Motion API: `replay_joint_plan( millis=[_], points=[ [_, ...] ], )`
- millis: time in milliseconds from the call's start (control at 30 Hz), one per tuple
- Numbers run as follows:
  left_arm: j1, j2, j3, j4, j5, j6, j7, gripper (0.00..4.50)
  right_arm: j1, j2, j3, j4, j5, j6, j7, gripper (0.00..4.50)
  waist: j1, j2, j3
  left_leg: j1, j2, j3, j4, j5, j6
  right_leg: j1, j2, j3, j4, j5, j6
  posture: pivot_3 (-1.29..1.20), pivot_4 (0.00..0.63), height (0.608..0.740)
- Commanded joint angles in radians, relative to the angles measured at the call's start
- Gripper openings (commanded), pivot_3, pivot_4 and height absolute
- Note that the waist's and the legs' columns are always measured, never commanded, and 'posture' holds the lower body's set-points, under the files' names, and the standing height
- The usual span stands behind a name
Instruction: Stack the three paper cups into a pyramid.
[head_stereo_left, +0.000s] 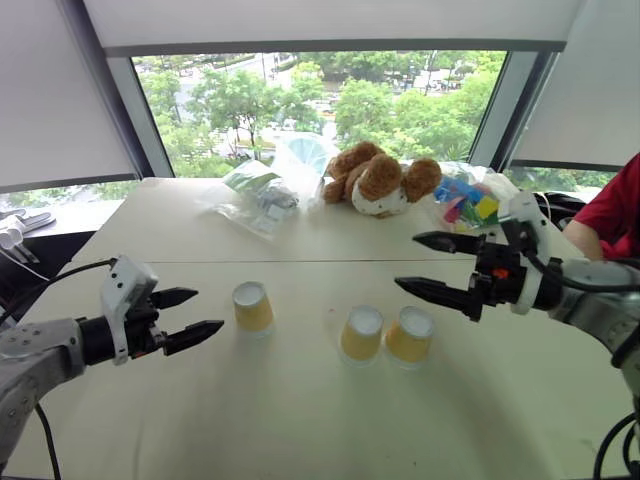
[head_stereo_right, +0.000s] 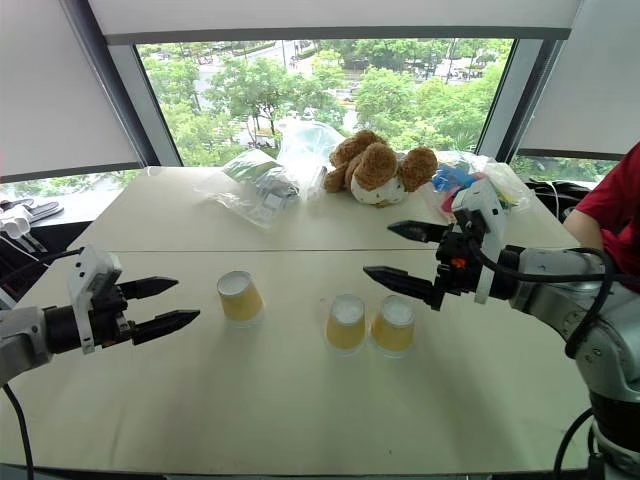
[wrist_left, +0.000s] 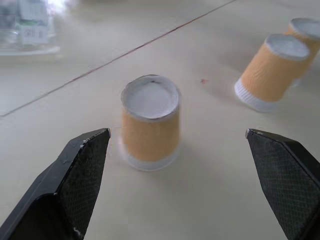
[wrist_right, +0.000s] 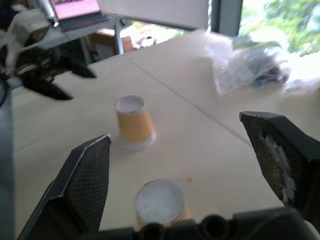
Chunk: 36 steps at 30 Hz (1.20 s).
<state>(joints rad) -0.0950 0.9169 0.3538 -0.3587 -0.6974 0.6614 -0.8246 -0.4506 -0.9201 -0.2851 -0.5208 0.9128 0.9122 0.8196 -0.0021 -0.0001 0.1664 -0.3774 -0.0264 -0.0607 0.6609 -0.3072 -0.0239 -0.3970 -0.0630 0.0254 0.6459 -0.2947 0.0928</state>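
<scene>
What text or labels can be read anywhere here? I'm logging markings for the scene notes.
None can be read.
Paper cups: plain, no print visible.
Clear plastic bag: a green label inside, too blurred to read.
Bag of colored blocks: no legible print.
Teddy bear: no tag visible.

Person in red (head_stereo_left: 615, 210), cut off at the edge.
</scene>
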Motion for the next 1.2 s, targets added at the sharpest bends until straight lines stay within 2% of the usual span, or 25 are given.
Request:
replay_joint_plan(
  millis=[33, 267, 600, 633, 667, 767, 900, 967, 1067, 1200],
  points=[
    [-0.032, -0.054, -0.099, 0.031, 0.095, -0.12, -0.014, 4.5, 0.005, -0.016, 0.008, -0.067, 0.086, 0.059, -0.014, 4.49, 0.0, 0.0, 0.0, 0.0, 0.0, 0.0, 0.0, 0.0, 0.0, 0.0, 0.0, 0.0, 0.0, 0.0, 0.0, 0.0, 0.15, 0.74],
    [-0.16, -0.197, -0.222, 0.218, 0.233, -0.285, -0.003, 4.5, 0.042, -0.004, 0.017, -0.131, 0.149, 0.096, -0.092, 4.49, 0.008, -0.001, 0.0, -0.009, 0.0, 0.0, 0.003, 0.0, 0.0, -0.009, 0.0, 0.0, 0.002, 0.001, 0.001, 0.0, 0.15, 0.74],
    [-0.281, -0.355, -0.283, 0.416, 0.319, -0.418, 0.006, 4.5, 0.069, -0.022, 0.007, -0.149, 0.164, 0.085, -0.135, 4.49, 0.014, -0.001, 0.0, -0.013, -0.001, 0.0, 0.005, 0.0, 0.0, -0.012, 0.001, -0.001, 0.003, 0.001, 0.001, 0.0, 0.15, 0.74],
    [-0.288, -0.365, -0.287, 0.428, 0.32, -0.426, -0.001, 3.96, 0.07, -0.023, 0.008, -0.148, 0.163, 0.083, -0.134, 4.5, 0.014, -0.001, 0.0, -0.013, -0.001, 0.0, 0.005, 0.0, 0.0, -0.012, 0.001, -0.001, 0.004, 0.001, 0.001, 0.0, 0.15, 0.74],
    [-0.292, -0.373, -0.292, 0.437, 0.328, -0.436, -0.003, 3.66, 0.071, -0.024, 0.009, -0.148, 0.161, 0.082, -0.134, 4.5, 0.013, -0.001, 0.0, -0.013, -0.001, 0.0, 0.005, 0.0, 0.0, -0.012, 0.001, -0.001, 0.004, 0.001, 0.001, 0.0, 0.15, 0.74],
    [-0.297, -0.39, -0.298, 0.445, 0.336, -0.451, -0.005, 2.34, 0.079, -0.028, 0.007, -0.149, 0.16, 0.079, -0.134, 4.5, 0.013, -0.001, 0.0, -0.013, 0.0, 0.0, 0.005, 0.0, 0.0, -0.012, 0.001, -0.001, 0.004, 0.001, 0.002, 0.0, 0.15, 0.74],
    [-0.307, -0.383, -0.294, 0.399, 0.323, -0.424, -0.019, 2.31, 0.095, -0.041, 0.001, -0.151, 0.159, 0.081, -0.136, 4.5, 0.014, -0.001, 0.0, -0.013, -0.001, 0.0, 0.005, 0.0, 0.0, -0.012, 0.001, -0.001, 0.004, 0.001, 0.002, 0.0, 0.15, 0.74],
    [-0.341, -0.378, -0.289, 0.324, 0.269, -0.358, -0.038, 2.31, 0.11, -0.051, -0.013, -0.143, 0.156, 0.08, -0.135, 4.5, 0.014, -0.002, 0.0, -0.013, -0.001, 0.0, 0.005, 0.0, 0.0, -0.012, 0.001, -0.001, 0.004, 0.001, 0.002, 0.0, 0.15, 0.74],
    [-0.484, -0.4, -0.273, 0.288, 0.19, -0.268, -0.036, 2.31, 0.133, -0.067, -0.039, -0.125, 0.145, 0.077, -0.138, 4.5, 0.022, -0.003, 0.0, -0.014, -0.001, -0.002, 0.007, 0.0, 0.0, -0.012, 0.001, -0.003, 0.004, 0.002, 0.002, 0.0, 0.15, 0.74],
    [-0.728, -0.408, -0.328, 0.401, 0.157, -0.218, -0.172, 2.31, 0.189, -0.104, -0.097, -0.121, 0.139, 0.092, -0.14, 4.5, 0.019, -0.004, 0.0, -0.015, -0.002, -0.001, 0.009, 0.0, 0.0, -0.011, 0.002, -0.004, 0.004, 0.003, 0.004, 0.0, 0.15, 0.74]
  ],
)
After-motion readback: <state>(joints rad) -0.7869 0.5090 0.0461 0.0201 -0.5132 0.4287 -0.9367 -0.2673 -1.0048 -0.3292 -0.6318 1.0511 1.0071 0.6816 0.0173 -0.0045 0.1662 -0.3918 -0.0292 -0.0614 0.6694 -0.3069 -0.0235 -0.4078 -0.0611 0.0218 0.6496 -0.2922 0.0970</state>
